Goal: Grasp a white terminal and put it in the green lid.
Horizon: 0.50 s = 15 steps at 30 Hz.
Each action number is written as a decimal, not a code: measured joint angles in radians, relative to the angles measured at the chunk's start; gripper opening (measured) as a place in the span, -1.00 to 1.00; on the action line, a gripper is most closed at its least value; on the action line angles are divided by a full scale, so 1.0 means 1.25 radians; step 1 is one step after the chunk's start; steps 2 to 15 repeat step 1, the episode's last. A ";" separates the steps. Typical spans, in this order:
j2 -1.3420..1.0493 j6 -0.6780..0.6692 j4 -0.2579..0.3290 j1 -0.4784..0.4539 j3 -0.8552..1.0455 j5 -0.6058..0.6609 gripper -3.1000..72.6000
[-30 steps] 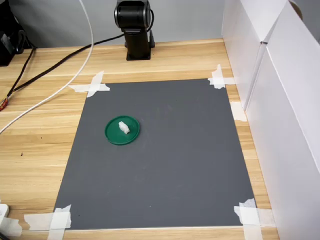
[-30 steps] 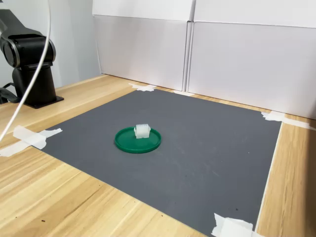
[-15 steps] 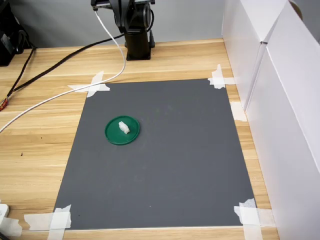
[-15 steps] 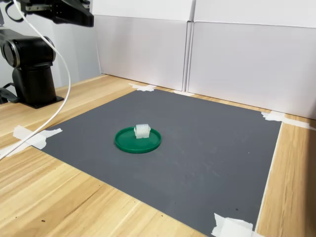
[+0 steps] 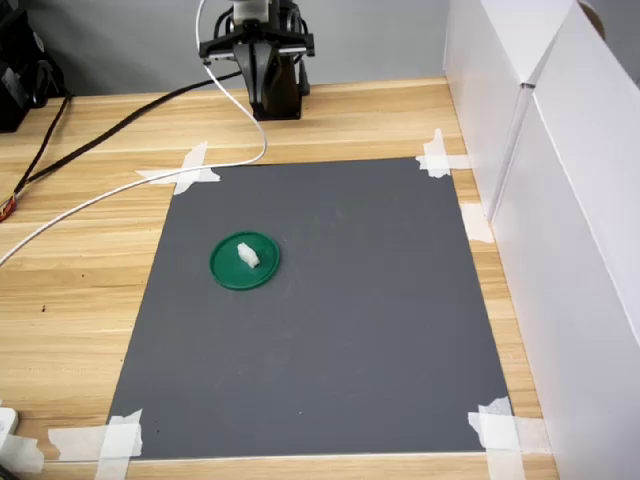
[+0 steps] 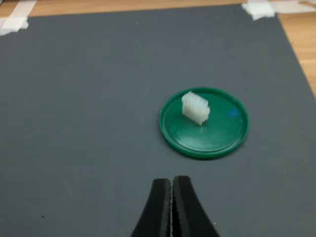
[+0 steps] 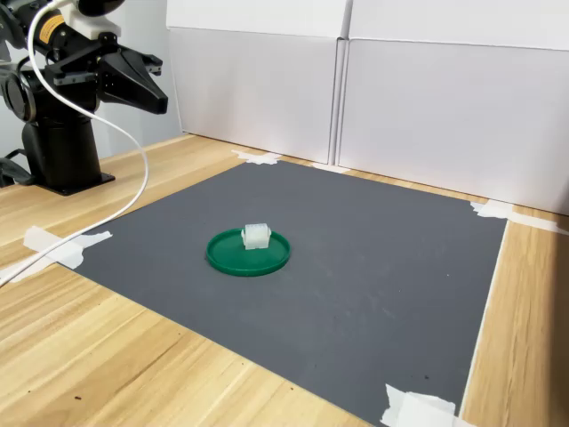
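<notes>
The white terminal [image 5: 246, 255] sits inside the green lid [image 5: 228, 272], left of centre on the dark mat [image 5: 350, 320] in the first exterior view. The gripper [image 6: 172, 188] is closed and empty, its black jaws pressed together in the wrist view. It hangs, apparently well above the table, at the upper left of the second exterior view [image 7: 158, 96], apart from the lid.
</notes>
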 joint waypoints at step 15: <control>-0.002 0.000 -0.001 0.000 0.000 0.000 -0.96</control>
